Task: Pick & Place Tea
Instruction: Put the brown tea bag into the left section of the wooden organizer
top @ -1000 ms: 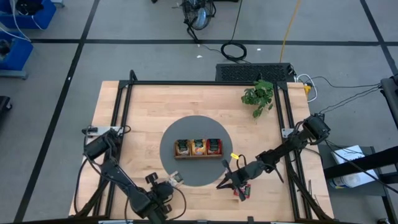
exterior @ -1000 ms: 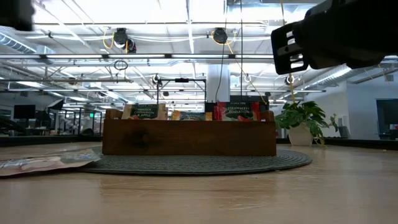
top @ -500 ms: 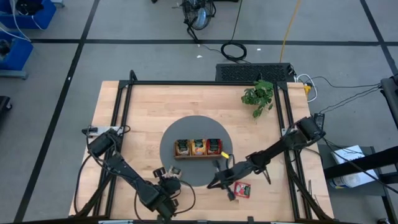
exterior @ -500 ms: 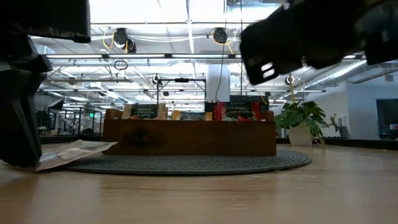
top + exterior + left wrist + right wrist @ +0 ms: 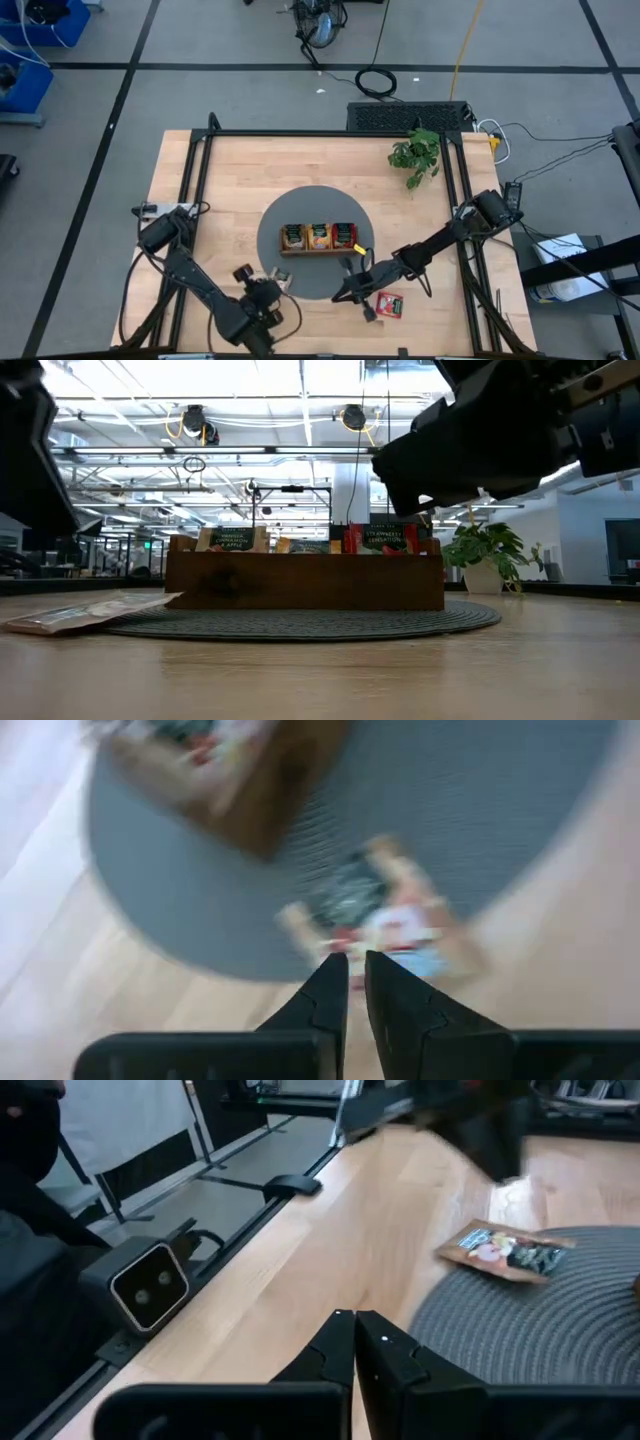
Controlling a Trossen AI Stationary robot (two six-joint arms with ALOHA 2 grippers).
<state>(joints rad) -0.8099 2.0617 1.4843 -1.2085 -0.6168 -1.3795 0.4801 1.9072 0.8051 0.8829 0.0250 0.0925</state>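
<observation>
A tan tea bag [image 5: 283, 287] lies flat, half on the edge of the gray round mat [image 5: 315, 283] and half on my wooden surface [image 5: 230, 190], and a red tea bag [image 5: 390, 304] lies on the wood past the mat's other side. More tea bags stand in the brown tray [image 5: 318, 238] in the middle of the mat. My left tool [image 5: 262, 290] sits just beside the tan bag with its fingers slightly open, and my right tool [image 5: 350, 285] looks pressed together, empty I think, between the tray and the red bag.

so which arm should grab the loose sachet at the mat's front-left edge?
Probably left: the left gripper hangs right beside that sachet, fingers slightly open. The right gripper sits farther off, nearer the red sachet.
</observation>
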